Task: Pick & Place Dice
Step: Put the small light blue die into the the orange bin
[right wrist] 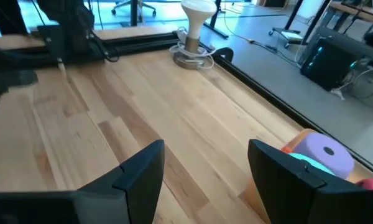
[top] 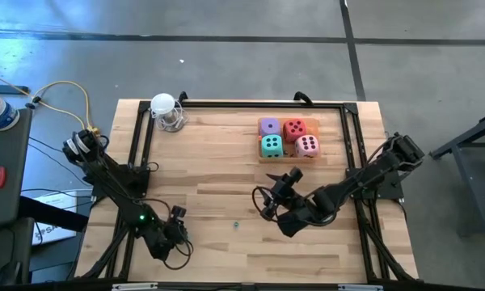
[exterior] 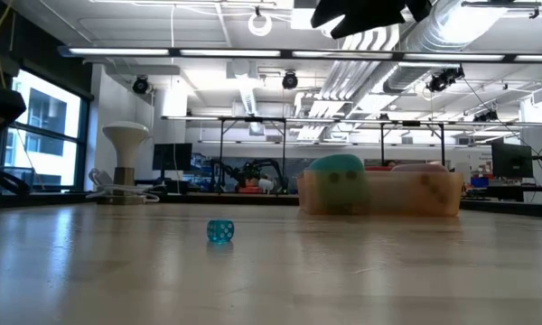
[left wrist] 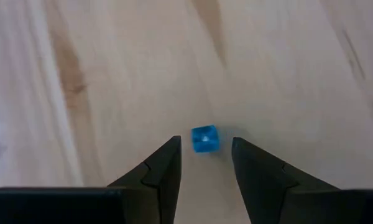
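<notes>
Writing: no readable brand, label or lettering is showing on anything; only the dark pips are marking the dice.
Dice: four are sitting together in a tan tray [top: 262, 155] toward the far right of the table [top: 210, 178], in a two-by-two block, with the purple die [top: 268, 126] and red die [top: 295, 128] at the far side, the teal die [top: 271, 145] and pink die [top: 307, 145] in front of them.
Right gripper [top: 267, 202]: it is hanging above mid-table, near the tray's front edge, its jaws standing apart and holding nothing.
Left gripper [left wrist: 205, 171]: it is pointing down near the table's front left; its fingers are parted a little, empty, with a tiny blue die [left wrist: 204, 139] lying on the wood just past the tips.
Around: a white lamp-like stand [top: 165, 110] with a coiled cable is standing at the far left edge; a black frame [top: 226, 103] is bordering the table.
In the way: from table level the tray's wall is hiding most of the dice.
</notes>
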Controlling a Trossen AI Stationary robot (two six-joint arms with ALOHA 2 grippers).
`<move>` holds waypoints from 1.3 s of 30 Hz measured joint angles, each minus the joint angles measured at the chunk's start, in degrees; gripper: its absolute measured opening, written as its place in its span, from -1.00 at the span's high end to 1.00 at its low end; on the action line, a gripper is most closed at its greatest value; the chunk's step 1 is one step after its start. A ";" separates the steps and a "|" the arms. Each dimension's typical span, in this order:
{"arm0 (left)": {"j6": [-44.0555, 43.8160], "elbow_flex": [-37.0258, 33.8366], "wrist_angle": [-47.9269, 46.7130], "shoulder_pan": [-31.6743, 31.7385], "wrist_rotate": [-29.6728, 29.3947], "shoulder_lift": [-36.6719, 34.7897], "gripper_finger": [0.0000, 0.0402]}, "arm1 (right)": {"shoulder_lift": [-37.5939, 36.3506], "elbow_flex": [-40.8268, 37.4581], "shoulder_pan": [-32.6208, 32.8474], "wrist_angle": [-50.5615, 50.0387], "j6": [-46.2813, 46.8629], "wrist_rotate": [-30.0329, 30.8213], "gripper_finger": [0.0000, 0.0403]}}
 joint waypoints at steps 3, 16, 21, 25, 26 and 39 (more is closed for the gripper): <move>-0.04 0.00 0.42 0.02 0.37 0.35 0.32 | -0.05 0.00 0.01 0.69 -1.20 0.34 -0.11; -0.95 -2.73 5.44 1.38 0.50 0.39 0.32 | -0.05 0.00 0.19 3.69 -4.54 -0.12 -0.11; -0.96 -4.61 9.12 1.36 1.05 0.39 0.33 | -0.05 0.00 0.17 3.70 -5.41 -0.14 -0.11; -0.96 -4.70 9.15 1.37 1.48 0.39 0.45 | -0.05 0.00 0.17 3.71 -5.41 -0.14 -0.11; -0.96 -4.70 9.09 1.38 1.51 0.39 0.50 | -0.05 0.00 0.17 3.73 -5.42 -0.14 -0.11; 5.92 -4.47 8.86 1.31 1.66 -3.97 0.79 | -0.07 0.00 0.17 10.11 -4.24 -13.73 -0.11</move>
